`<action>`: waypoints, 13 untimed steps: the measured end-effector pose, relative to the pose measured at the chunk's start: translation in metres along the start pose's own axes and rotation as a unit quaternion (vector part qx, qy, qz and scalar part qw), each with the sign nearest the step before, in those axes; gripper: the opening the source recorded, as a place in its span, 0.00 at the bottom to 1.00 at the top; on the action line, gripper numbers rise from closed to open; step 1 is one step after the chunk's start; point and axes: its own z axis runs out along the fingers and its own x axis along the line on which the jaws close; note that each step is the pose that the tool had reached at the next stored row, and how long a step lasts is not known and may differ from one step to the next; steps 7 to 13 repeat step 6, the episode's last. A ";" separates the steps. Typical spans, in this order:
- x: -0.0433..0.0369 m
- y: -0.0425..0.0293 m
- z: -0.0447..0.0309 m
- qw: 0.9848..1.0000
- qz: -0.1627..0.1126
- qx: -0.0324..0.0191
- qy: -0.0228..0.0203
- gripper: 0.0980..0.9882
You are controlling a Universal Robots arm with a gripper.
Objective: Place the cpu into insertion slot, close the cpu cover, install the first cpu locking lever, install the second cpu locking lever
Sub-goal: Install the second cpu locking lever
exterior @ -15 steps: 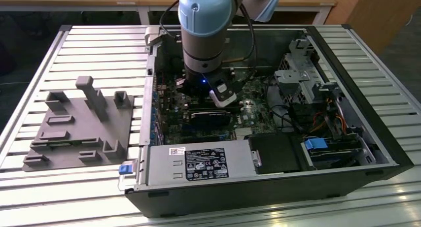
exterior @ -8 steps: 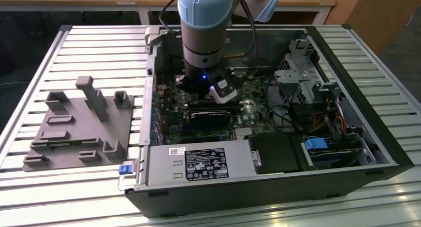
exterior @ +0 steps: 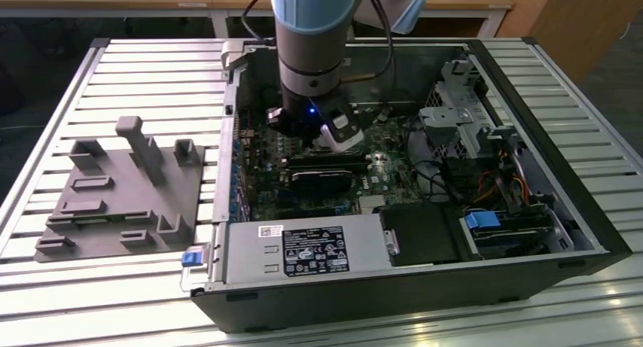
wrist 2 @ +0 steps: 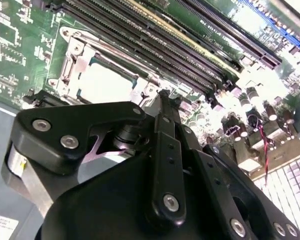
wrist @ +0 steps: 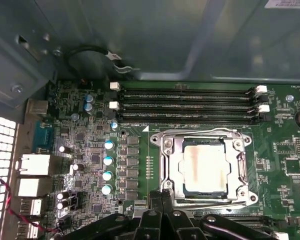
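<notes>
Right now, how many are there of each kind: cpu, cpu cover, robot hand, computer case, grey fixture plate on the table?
cpu: 1
cpu cover: 1
hand: 1
computer case: 1
grey fixture plate: 1
Total: 5

My arm point(exterior: 313, 46) is a pale blue and silver-grey cylinder with a small blue light and thin black cable. Its gripper point(wrist 2: 165, 100) is matte black linkage studded with silver screws.
</notes>
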 end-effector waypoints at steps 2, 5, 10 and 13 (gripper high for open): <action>-0.0001 0.0005 -0.0021 1.000 0.000 0.000 0.000 0.01; -0.0001 0.0012 -0.0047 1.000 0.000 -0.002 0.000 0.01; -0.0001 0.0012 -0.0047 1.000 0.000 -0.002 0.000 0.01; -0.0001 0.0012 -0.0047 1.000 0.000 -0.002 0.000 0.01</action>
